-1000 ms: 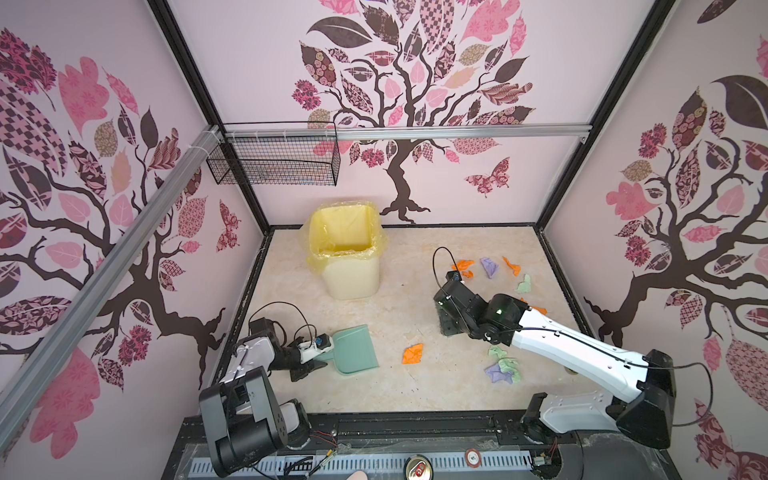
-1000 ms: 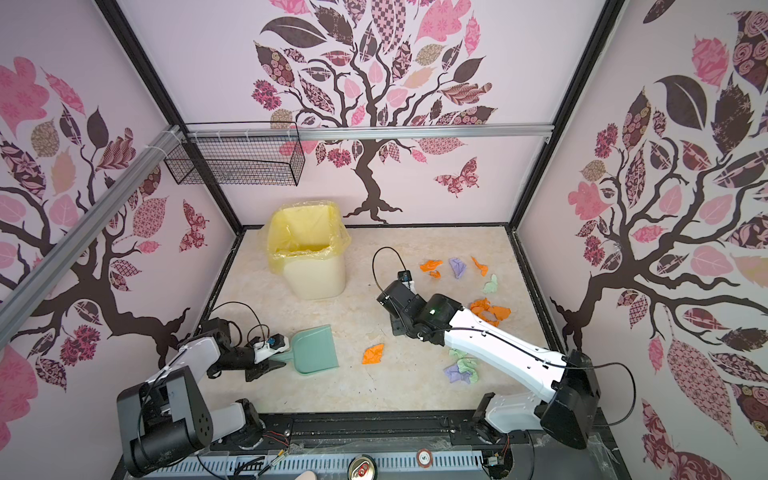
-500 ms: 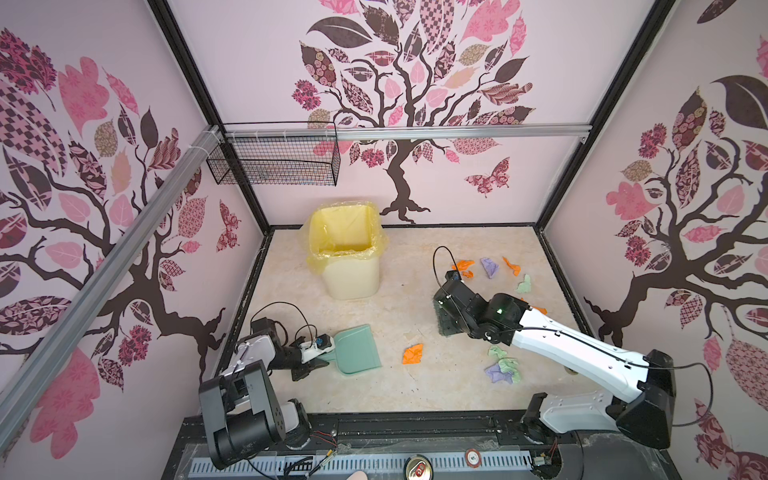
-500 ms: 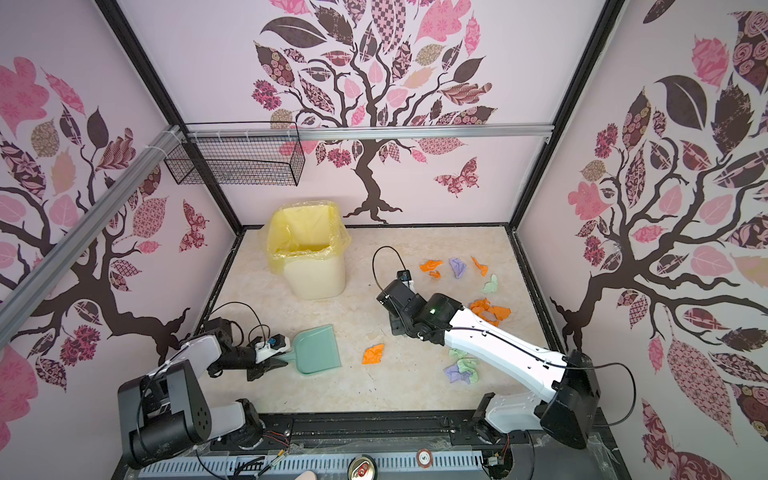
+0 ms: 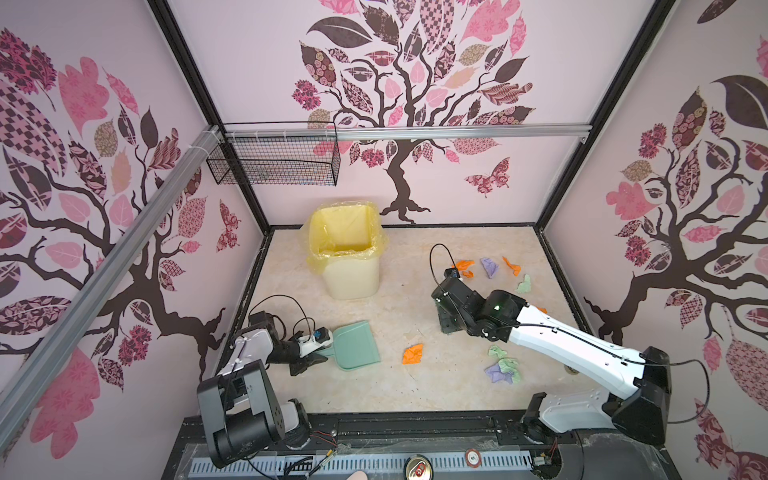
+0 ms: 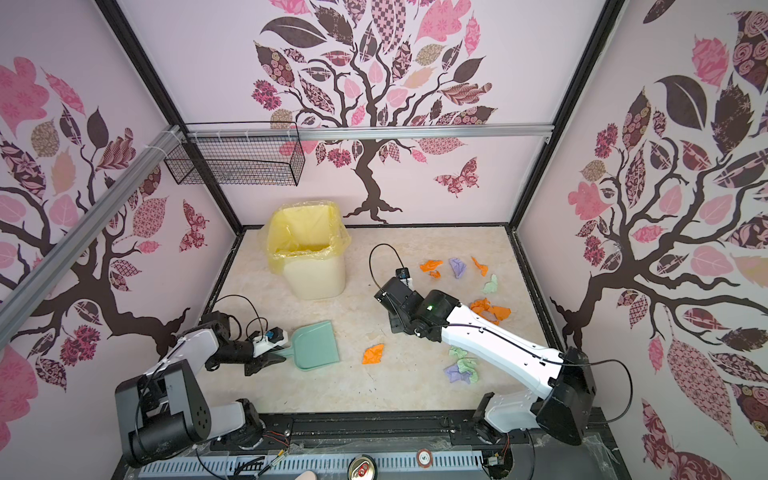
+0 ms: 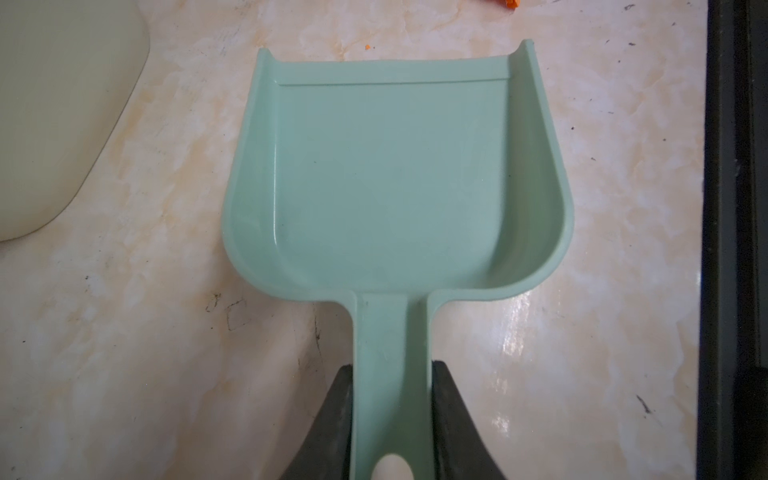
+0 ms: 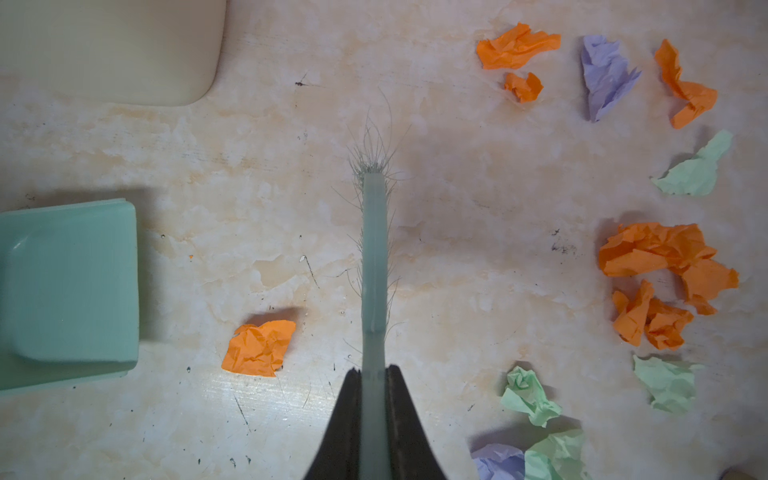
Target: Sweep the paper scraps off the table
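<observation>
Paper scraps in orange, lilac and pale green lie on the right half of the beige table [image 5: 374,390]. One orange scrap [image 5: 412,354] [image 8: 259,347] lies alone between the teal dustpan [image 5: 357,345] [image 7: 395,174] and the brush [image 8: 374,249]. My left gripper [image 7: 390,370] [image 5: 318,353] is shut on the dustpan's handle, and the pan is empty. My right gripper [image 8: 374,370] is shut on the brush handle, bristles pointing down at the table. Several more scraps [image 8: 660,270] [image 6: 461,368] lie to the brush's right.
A cream bin with a yellow liner [image 5: 347,257] stands at the back left of the table, behind the dustpan. A black wire basket [image 5: 274,160] hangs on the back-left wall. The black frame [image 5: 557,274] edges the table close to the far-right scraps.
</observation>
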You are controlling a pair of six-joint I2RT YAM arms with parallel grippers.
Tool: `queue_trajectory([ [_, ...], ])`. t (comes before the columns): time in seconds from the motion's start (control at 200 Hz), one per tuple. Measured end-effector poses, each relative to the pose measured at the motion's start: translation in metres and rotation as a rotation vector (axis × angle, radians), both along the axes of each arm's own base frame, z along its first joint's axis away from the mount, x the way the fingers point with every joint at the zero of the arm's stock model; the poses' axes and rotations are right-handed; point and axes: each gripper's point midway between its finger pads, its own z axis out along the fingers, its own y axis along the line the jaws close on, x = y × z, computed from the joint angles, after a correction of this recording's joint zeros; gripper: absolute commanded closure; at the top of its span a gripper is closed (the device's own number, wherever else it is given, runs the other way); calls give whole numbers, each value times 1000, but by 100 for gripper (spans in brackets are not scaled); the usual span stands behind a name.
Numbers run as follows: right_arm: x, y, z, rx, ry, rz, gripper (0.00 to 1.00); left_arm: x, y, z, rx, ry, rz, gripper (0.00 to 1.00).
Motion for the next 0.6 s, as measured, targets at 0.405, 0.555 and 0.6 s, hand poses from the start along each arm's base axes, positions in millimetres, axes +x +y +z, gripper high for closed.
queue_trajectory([
  [0.405,74,-45,81,-141,-176,-89,100,-4,3,32,56,-45,14,100],
  [0.555,128,-71,92,-336,-222,-107,100,-1,3,39,63,-34,13,100],
  [0.6,147,-76,87,-399,-209,-101,100,-1,2,40,63,-31,15,100],
])
